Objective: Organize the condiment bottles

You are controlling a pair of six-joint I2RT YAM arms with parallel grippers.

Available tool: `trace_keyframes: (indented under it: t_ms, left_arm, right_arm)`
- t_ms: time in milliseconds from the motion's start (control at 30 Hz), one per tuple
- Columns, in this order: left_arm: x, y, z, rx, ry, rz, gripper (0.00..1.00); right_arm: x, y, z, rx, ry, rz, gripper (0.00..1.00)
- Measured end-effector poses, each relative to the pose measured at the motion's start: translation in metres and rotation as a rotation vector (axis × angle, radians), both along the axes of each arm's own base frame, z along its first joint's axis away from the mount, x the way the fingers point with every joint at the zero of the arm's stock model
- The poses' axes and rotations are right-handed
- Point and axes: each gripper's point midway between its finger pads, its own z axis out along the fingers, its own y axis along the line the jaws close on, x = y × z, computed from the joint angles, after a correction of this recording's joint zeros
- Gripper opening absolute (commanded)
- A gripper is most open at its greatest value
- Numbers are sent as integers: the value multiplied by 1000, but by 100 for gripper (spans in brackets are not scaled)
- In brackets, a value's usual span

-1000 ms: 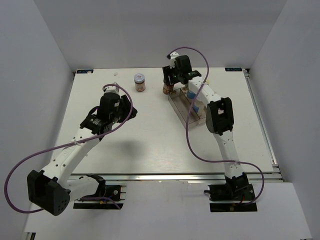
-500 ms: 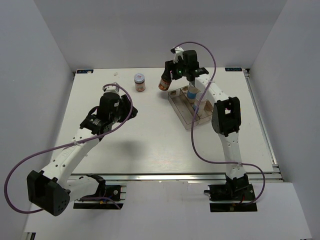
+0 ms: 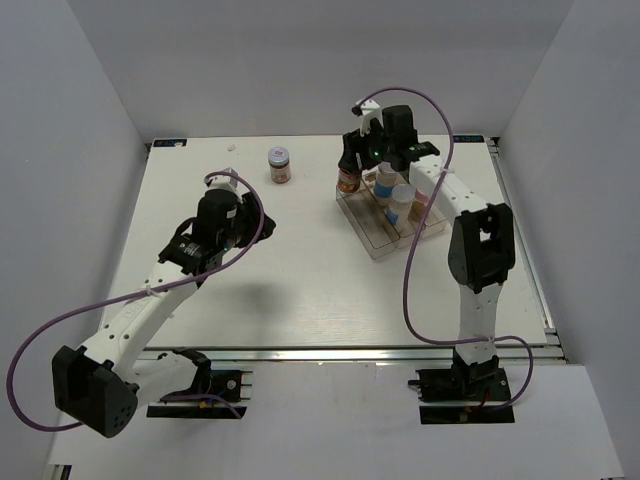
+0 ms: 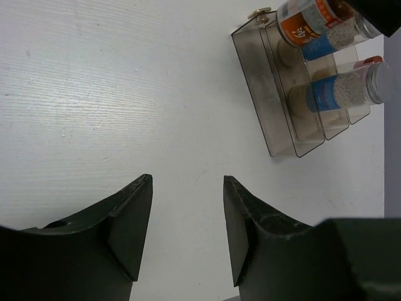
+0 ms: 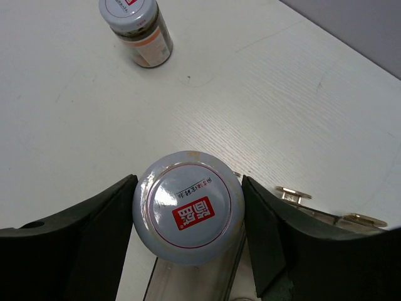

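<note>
My right gripper (image 3: 358,165) (image 5: 189,182) is shut on a short brown jar (image 3: 348,181) (image 5: 188,214) by its pale lid, holding it over the far left end of the clear tray (image 3: 374,240) (image 5: 188,285). The second brown jar (image 3: 279,165) (image 5: 138,31) stands on the table to the left. In the tray stand two silver-capped white-blue bottles and the pink-capped bottle (image 3: 426,193). My left gripper (image 3: 226,222) (image 4: 187,182) is open and empty over bare table at the left.
The tray (image 4: 276,119) lies at an angle at the back right. The held jar shows in the left wrist view (image 4: 307,22). Grey walls close the table on three sides. A metal rail runs along the right edge (image 3: 525,250).
My right gripper lifted the brown jar from the table beside the tray and carried it right, over the tray's far left end. The left arm has barely moved.
</note>
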Motion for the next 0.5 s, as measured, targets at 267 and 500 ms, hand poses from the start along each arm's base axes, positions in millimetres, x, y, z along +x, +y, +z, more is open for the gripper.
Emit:
trace_keyframes:
  t_ms: [267, 500]
  left_arm:
    - [4, -5, -4, -5, 6, -13, 59]
    - [5, -6, -3, -8, -1, -20, 63]
  right_arm:
    - [-3, -17, -2, -66, -42, -18, 0]
    - [-1, -24, -14, -117, -40, -34, 0]
